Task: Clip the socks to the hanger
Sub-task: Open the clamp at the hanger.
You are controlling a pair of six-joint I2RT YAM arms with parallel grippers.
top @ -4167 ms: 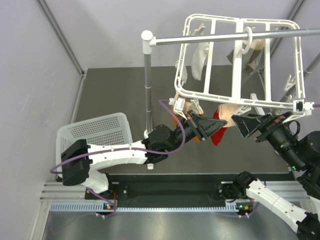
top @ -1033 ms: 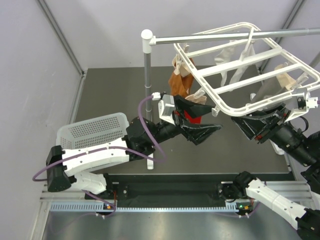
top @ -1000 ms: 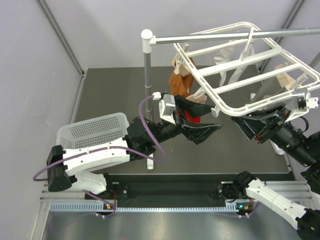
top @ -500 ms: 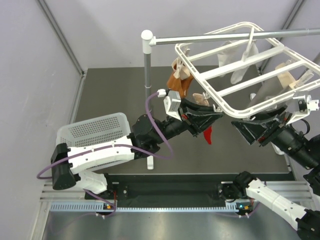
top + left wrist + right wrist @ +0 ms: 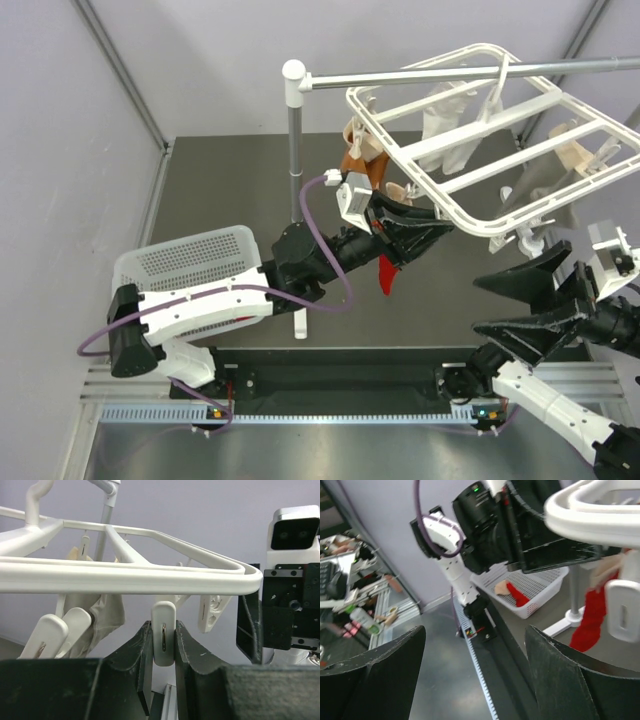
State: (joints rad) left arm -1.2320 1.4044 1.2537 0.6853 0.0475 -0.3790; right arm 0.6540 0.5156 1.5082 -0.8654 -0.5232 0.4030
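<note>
The hanger (image 5: pixel 125 575) is seen hooked over the grey rail (image 5: pixel 450 72) of the stand and tilted, its near corner dipped toward the left arm. One clip peg (image 5: pixel 163 632) under that near edge is pinched between the narrowed jaws of the left gripper (image 5: pixel 415 232), both fingers pressed flat against the sides of the peg. A red sock (image 5: pixel 386 275) is seen hanging limp just below this gripper. It appears to dangle from the pinched peg, though the join is hidden by the fingers. An orange sock (image 5: pixel 352 165) and a white sock (image 5: pixel 445 110) are seen clipped further back on the frame. The right gripper (image 5: pixel 478 306) is held low and to the right, apart from the hanger, its jaws spread wide with nothing between them. In the right wrist view the white perforated basket (image 5: pixel 540 587) is shown behind the left arm, with a red and a pale sock lying inside.
</note>
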